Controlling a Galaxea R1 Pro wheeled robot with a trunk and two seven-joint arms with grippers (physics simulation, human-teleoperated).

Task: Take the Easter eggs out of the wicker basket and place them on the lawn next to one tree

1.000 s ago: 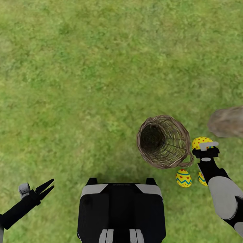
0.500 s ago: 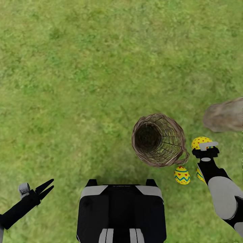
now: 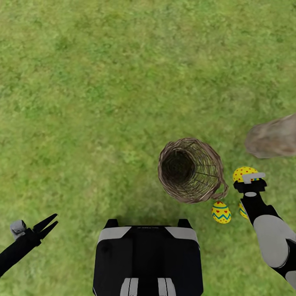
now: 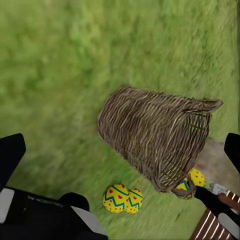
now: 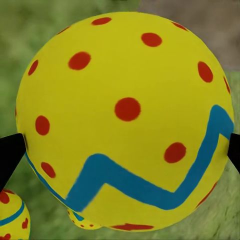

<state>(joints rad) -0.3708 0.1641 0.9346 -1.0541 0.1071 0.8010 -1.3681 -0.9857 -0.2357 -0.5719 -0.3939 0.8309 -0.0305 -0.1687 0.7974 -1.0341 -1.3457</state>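
So the dotted egg point(image 3: 244, 173) is sitting pinched in the right claw point(image 3: 248, 177), hanging just beside the basket point(image 3: 190, 169) and near the trunk point(image 3: 272, 137). The two other eggs, one with hearts point(image 3: 221, 212) and one half hidden by the arm point(image 3: 243, 210), are lying on the lawn point(image 3: 102, 82) right by the basket. The basket is looking empty, so I'd say unloading is done. What's left is setting this last egg down by the same trunk, maybe nudging the others closer. The eggs are looking smooth and glossy, the basket is rough open weave, deep and round, and the trunk is mottled grey-brown. The left claw point(image 3: 46, 225) is hanging spread, holding nothing.
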